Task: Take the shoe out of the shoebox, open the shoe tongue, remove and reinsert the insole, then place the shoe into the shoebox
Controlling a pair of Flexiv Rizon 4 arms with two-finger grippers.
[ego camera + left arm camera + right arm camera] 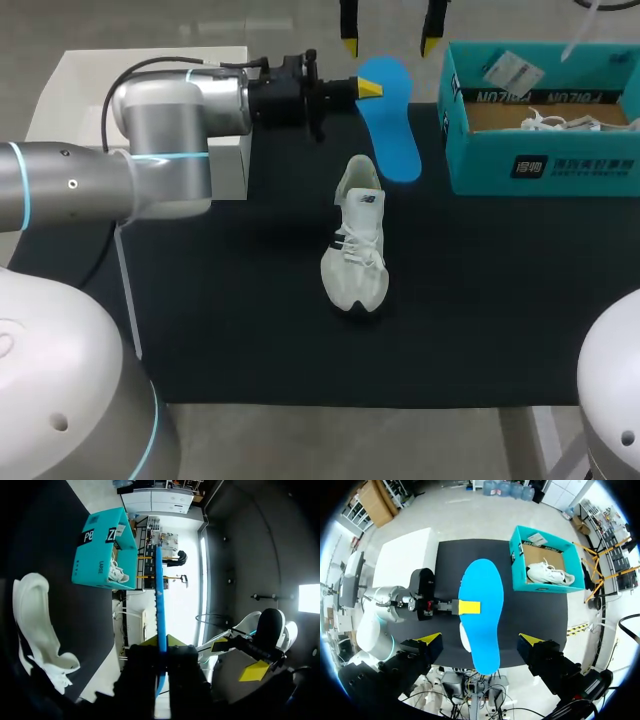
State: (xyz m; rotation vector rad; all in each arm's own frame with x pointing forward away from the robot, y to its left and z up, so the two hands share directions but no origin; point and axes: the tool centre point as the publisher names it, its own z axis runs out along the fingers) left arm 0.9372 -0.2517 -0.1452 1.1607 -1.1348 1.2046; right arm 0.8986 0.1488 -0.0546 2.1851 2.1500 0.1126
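Observation:
My left gripper (368, 90) is shut on one edge of the blue insole (392, 125) and holds it in the air above the mat, behind the shoe. The white shoe (358, 240) lies on the black mat (250, 330), heel toward the back. The left wrist view shows the insole (160, 600) edge-on between the shut fingers of the left gripper (160, 642). My right gripper (390, 45) hangs open above the insole, touching nothing. From the right wrist, the insole (482, 615) lies below the open right gripper (481, 640) and hides most of the shoe (463, 636).
The open teal shoebox (560, 165) stands at the back right of the mat, with a second white shoe (565, 123) and a paper tag inside. A white block (150, 70) sits at the back left, beside the left arm.

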